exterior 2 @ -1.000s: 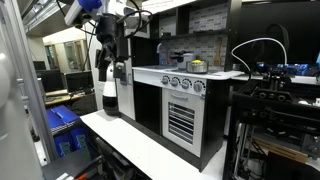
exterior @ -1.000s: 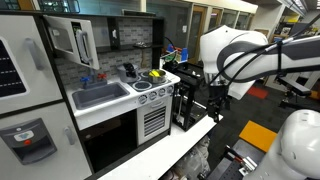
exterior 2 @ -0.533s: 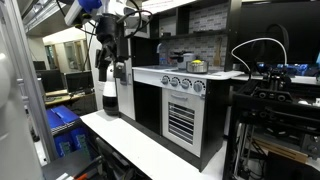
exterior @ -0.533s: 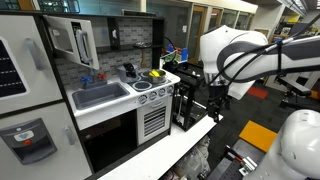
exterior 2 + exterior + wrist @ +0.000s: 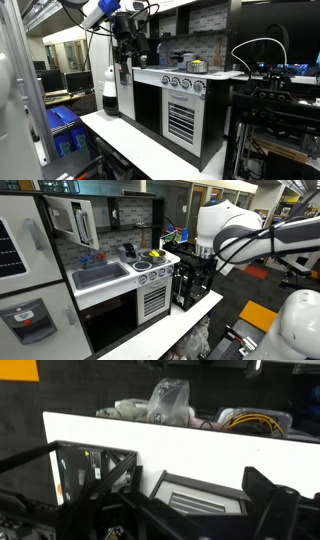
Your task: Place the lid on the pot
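Two fingers [image 5: 272, 500] stand spread wide with nothing between them: my gripper [image 5: 128, 62] is empty, the lid not yet fetched. I cannot make the lid out. The pot [image 5: 155, 254] sits at the back stove-end corner of the counter [image 5: 100, 288]. Since half a second ago I have risen and moved closer to that end edge.

The toy kitchen has one sink [image 5: 100, 276], one small pot [image 5: 155, 254], one taller dark pot [image 5: 128, 251] and four knobs [image 5: 175, 83].
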Robot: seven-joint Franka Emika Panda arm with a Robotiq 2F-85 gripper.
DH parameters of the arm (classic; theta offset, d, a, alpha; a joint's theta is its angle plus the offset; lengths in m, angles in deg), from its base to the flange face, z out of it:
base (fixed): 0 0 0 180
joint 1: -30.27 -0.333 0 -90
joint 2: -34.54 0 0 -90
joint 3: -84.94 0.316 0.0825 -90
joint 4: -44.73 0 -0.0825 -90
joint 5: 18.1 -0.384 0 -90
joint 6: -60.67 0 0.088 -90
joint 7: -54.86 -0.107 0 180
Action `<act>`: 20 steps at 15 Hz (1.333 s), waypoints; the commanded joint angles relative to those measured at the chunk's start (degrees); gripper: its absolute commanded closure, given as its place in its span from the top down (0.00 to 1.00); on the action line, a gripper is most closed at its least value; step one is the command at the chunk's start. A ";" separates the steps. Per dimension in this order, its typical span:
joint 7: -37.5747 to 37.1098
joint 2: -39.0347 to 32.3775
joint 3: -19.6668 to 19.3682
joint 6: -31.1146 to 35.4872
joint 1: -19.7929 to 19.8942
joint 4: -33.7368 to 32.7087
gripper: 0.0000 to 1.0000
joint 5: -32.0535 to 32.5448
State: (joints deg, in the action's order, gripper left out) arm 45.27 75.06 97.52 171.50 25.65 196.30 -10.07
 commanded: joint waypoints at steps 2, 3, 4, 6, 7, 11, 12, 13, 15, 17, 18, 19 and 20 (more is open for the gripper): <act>4.06 -11.61 -0.05 13.28 0.86 -6.27 1.00 8.67; 4.83 -14.30 -0.05 16.28 1.25 -7.87 1.00 11.11; 5.60 -17.33 0.03 18.77 1.75 -10.00 1.00 13.88; 6.84 -22.83 0.22 22.10 2.80 -14.59 1.00 19.81; 7.43 -25.18 0.18 23.37 3.26 -16.88 1.00 23.03; 6.97 -33.18 -0.43 26.28 3.62 -25.84 1.00 38.47; 6.38 -34.63 -1.03 27.16 3.24 -27.56 1.00 42.04; 5.55 -35.91 -1.56 28.35 2.91 -29.06 1.00 45.47; 3.71 -37.82 -2.63 30.88 2.37 -31.25 1.00 51.14; 2.27 -39.32 -3.41 32.65 1.90 -33.04 1.00 55.07; 1.74 -39.83 -3.72 33.27 1.69 -33.76 1.00 56.58; 1.02 -40.13 -3.97 33.79 1.52 -34.29 1.00 57.98; -0.02 -40.28 -4.18 34.37 1.39 -34.71 1.00 59.65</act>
State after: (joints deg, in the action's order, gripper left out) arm 47.31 36.63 94.79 203.74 28.16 164.04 45.13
